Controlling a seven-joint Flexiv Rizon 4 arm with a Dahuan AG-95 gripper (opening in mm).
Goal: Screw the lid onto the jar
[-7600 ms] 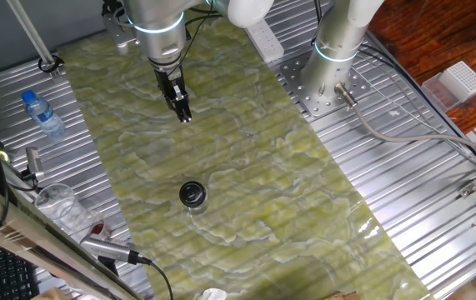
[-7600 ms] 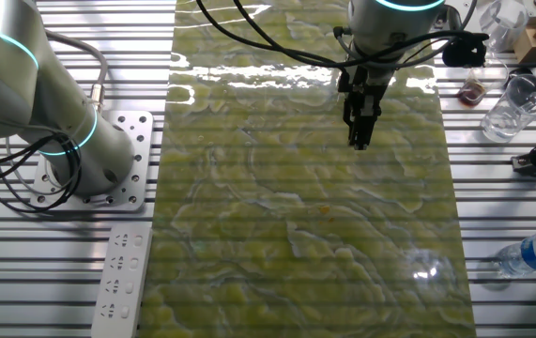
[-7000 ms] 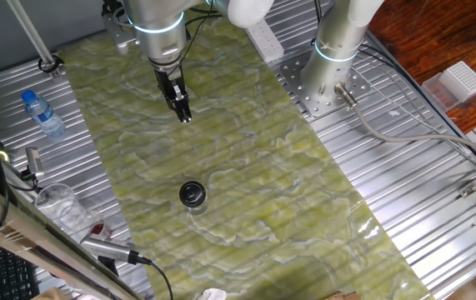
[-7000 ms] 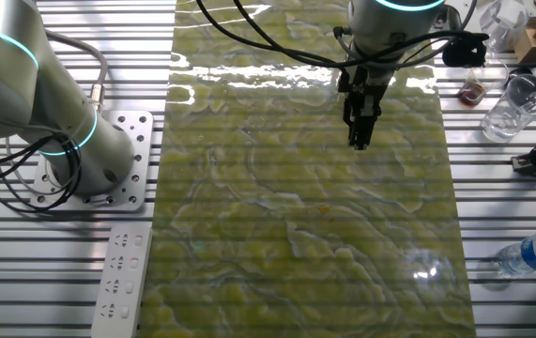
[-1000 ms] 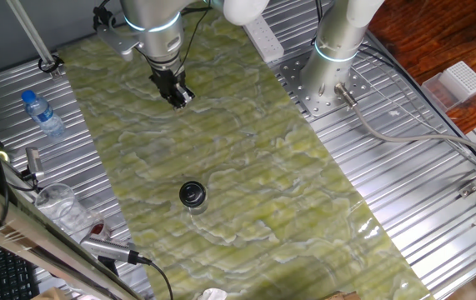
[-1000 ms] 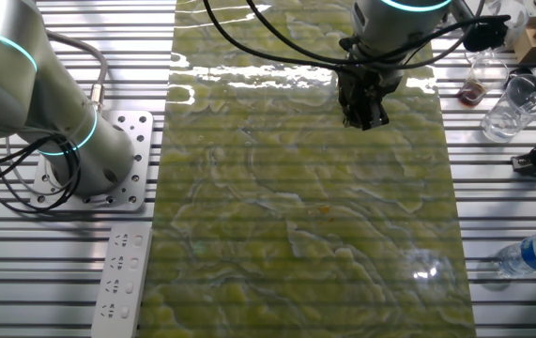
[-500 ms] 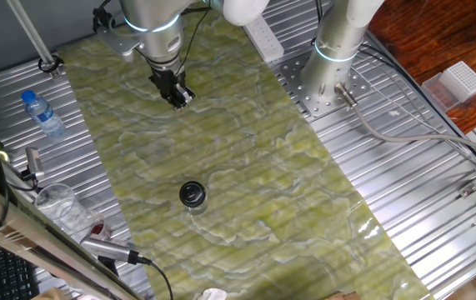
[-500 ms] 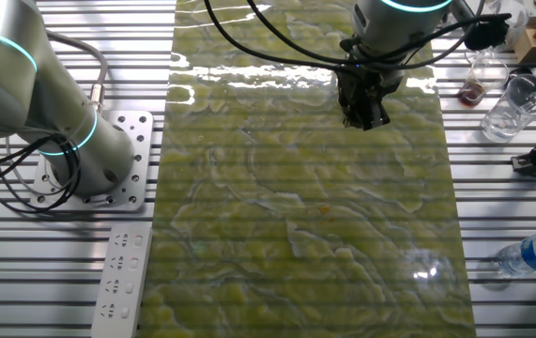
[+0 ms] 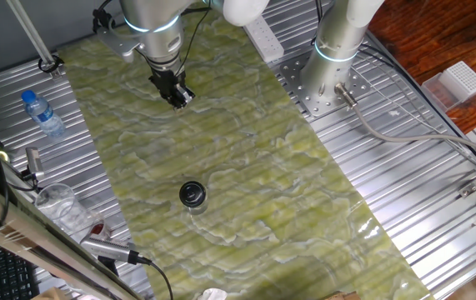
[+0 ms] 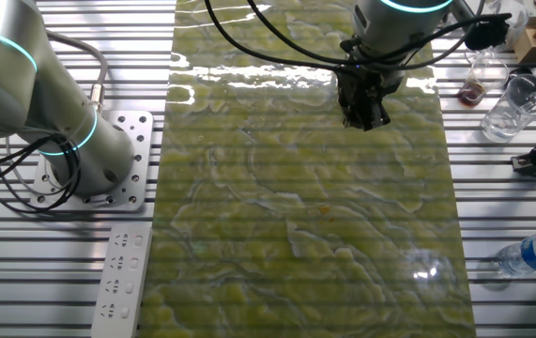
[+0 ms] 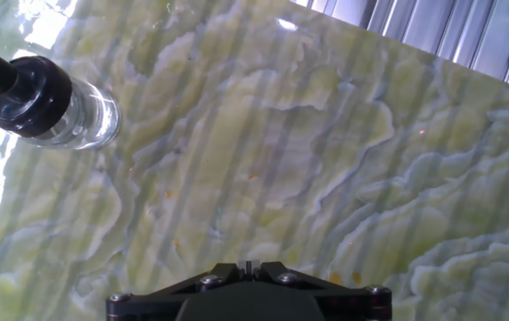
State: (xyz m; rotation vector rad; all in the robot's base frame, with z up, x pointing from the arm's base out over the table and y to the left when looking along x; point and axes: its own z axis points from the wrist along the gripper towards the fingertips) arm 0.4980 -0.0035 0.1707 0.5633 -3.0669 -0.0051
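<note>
A robotics lab: two silver robot arms (image 9: 339,33) bolted to a ribbed aluminium table (image 9: 438,217) under a green marbled mat (image 9: 221,158).

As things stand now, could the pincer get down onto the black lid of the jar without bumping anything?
Probably yes. The pincer hangs over bare green mat, and nothing lies between it and the lid sitting on the jar. The bottle and cup stand off to the side.

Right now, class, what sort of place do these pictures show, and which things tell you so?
Most likely a robotics lab bench. A robot arm with a claw hangs over a green mat on a ribbed metal table, and a second arm's base is bolted alongside.
</note>
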